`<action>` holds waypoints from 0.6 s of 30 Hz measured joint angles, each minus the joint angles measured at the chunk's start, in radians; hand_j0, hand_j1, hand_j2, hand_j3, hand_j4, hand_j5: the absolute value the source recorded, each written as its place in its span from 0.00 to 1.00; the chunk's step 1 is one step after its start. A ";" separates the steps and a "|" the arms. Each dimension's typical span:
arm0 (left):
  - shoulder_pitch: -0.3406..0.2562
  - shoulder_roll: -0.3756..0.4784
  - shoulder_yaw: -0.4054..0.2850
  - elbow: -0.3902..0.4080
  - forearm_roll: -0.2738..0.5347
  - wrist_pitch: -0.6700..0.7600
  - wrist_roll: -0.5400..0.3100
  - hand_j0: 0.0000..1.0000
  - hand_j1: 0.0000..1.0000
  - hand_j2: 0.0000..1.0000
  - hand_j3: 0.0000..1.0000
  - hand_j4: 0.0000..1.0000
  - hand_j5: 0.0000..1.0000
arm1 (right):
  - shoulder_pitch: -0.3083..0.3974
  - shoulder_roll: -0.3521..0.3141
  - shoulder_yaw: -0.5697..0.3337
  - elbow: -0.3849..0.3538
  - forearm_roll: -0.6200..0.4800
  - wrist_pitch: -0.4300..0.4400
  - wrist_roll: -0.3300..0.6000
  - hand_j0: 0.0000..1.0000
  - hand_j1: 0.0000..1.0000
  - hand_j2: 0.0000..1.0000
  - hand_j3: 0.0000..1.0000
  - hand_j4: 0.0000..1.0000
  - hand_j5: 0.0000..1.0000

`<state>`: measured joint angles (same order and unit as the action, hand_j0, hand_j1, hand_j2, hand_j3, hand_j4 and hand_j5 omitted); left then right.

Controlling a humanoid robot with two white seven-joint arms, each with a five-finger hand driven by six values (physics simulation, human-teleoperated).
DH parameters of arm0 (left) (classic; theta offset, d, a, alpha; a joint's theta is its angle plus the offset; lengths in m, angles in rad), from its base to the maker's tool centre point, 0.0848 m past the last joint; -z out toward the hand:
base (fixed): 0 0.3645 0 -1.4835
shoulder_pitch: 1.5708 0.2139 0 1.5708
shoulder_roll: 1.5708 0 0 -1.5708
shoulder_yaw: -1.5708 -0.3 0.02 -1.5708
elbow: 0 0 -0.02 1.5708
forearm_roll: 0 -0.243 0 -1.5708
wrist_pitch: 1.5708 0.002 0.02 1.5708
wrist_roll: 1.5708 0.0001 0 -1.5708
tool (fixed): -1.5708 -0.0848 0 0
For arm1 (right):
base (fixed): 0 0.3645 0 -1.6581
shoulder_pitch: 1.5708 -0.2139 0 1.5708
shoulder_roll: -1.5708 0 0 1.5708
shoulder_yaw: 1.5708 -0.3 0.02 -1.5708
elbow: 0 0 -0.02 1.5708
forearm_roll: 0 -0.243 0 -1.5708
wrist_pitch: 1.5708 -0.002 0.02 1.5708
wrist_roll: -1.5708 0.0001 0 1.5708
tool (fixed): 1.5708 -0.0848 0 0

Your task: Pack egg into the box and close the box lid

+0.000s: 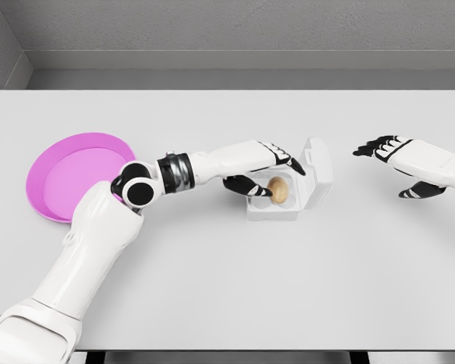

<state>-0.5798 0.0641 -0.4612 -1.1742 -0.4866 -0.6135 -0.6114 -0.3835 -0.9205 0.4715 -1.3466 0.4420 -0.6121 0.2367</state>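
left hand [267, 173]: reaches in from your left, over the box; thumb below, fingers above, curled about the egg. Whether it grips or only brackets the egg, you cannot quite tell; I judge it a light grasp.
egg [278, 189]: brown, standing in the box's tray at the hand's fingertips, just right of the thumb. Looks seated in a cup, long axis roughly upright.
box [273, 208]: small, white, mid-table. Tray faces you.
lid [316, 168]: hinged on the far right side, standing open and leaning away to the right.
right hand [398, 163]: hovers well apart to the right of the box, fingers spread, holding nothing.
pink plate [68, 174]: far left, partly behind the left elbow.
key relation: the lid lies between the two hands, on the right side of the tray. Your left hand is touching distance from it; your right is farther but faces its outer side.
judgement: egg seems packed; the lid remains. To close it, swing it leftward over the egg, so clear the left fingers from the tray first.
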 measured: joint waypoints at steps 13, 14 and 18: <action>0.034 0.151 0.071 -0.093 0.030 -0.001 0.000 1.00 1.00 1.00 1.00 1.00 1.00 | 0.002 0.002 0.001 -0.018 0.000 0.000 -0.001 1.00 1.00 1.00 1.00 1.00 1.00; 0.034 0.178 0.080 -0.116 0.055 -0.001 0.000 1.00 1.00 1.00 1.00 1.00 1.00 | 0.002 0.003 0.005 -0.028 0.000 0.000 -0.002 1.00 1.00 1.00 1.00 1.00 1.00; 0.110 0.310 0.140 -0.270 0.231 -0.001 0.000 1.00 1.00 1.00 1.00 1.00 1.00 | 0.005 0.003 0.034 -0.072 0.001 0.000 -0.002 1.00 1.00 1.00 1.00 1.00 1.00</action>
<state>-0.4695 0.3739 -0.3216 -1.4443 -0.2553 -0.6150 -0.6117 -0.3789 -0.9172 0.5055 -1.4186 0.4435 -0.6121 0.2351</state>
